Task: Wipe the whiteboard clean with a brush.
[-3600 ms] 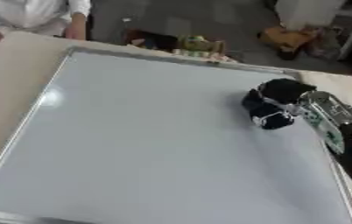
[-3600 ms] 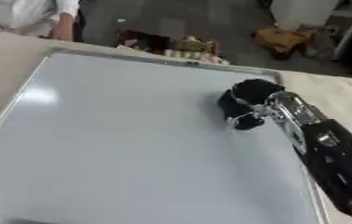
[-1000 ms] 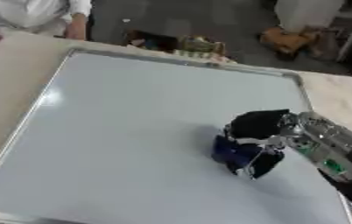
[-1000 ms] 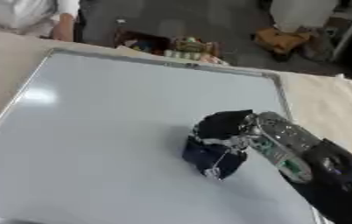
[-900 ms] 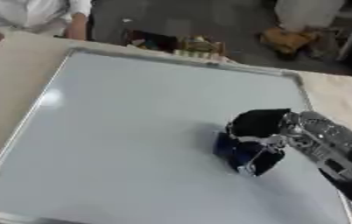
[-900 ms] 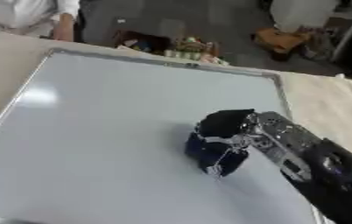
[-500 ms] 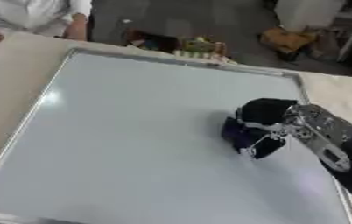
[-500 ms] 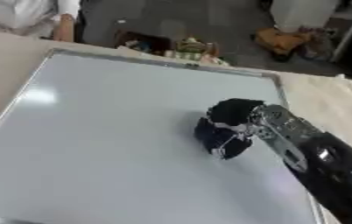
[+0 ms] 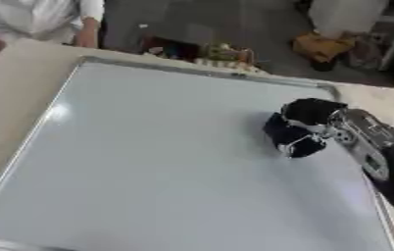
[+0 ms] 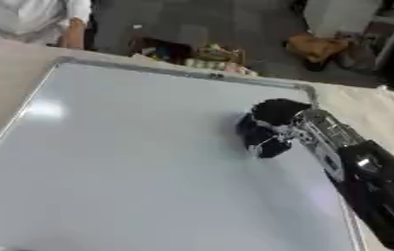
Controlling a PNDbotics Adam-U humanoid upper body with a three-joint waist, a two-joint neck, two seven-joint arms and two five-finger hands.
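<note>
The right robot hand [image 9: 307, 117] has its fingers curled around a dark brush [image 9: 284, 135], pressing it on the whiteboard [image 9: 149, 157] toward its far right side. The whiteboard lies flat on the desk [image 9: 16, 88].

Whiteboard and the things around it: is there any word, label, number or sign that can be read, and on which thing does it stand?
Readable text: none.
whiteboard: its surface shows no writing or marks, only glare.
right hand and the dark brush it grips: no label visible.
clutter on the floor beyond the far edge: coloured shapes only, too blurred to read.
</note>
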